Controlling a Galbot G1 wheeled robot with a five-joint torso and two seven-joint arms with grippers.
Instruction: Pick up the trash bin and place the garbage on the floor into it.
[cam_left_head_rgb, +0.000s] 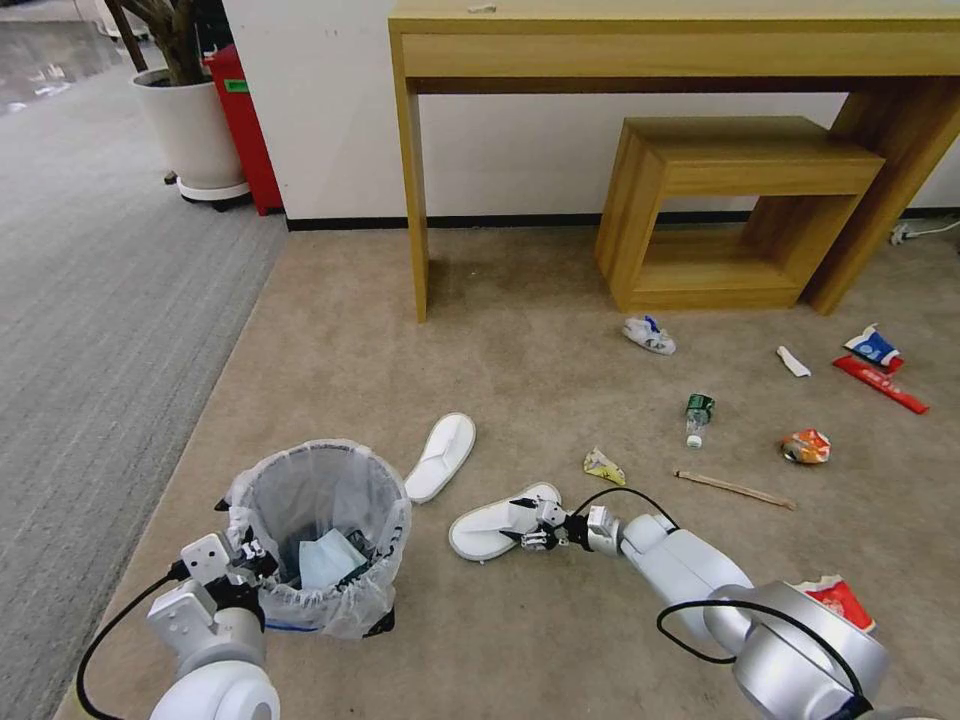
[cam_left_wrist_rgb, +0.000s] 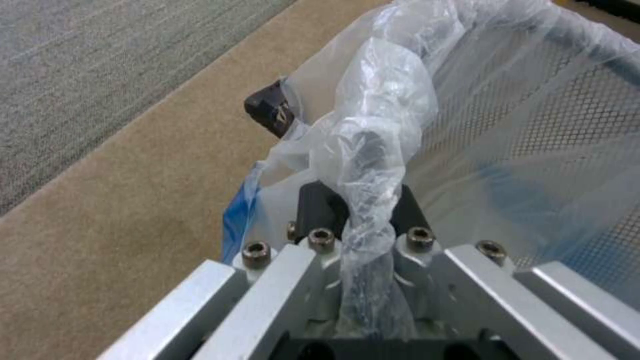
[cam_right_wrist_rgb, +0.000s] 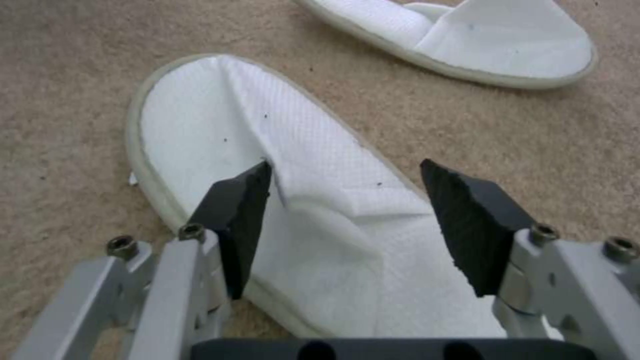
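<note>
Two white slippers lie on the beige carpet (cam_left_head_rgb: 560, 640) right of the trash bin (cam_left_head_rgb: 318, 535): right gripper (cam_right_wrist_rgb: 347, 220) spreads wide over the nearer slipper (cam_left_head_rgb: 497, 523); left gripper (cam_left_wrist_rgb: 363, 215) pinches the bin's bagged rim.

The trash bin's (cam_left_head_rgb: 318, 540) black base is mostly hidden by its bag. The right arm (cam_left_head_rgb: 690, 570) covers part of a red wrapper (cam_left_head_rgb: 838, 600) near the picture's lower edge. The far litter's (cam_left_head_rgb: 872, 348) print is too small to read, and the left gripper's (cam_left_wrist_rgb: 363, 220) pads are buried in bunched plastic.
</note>
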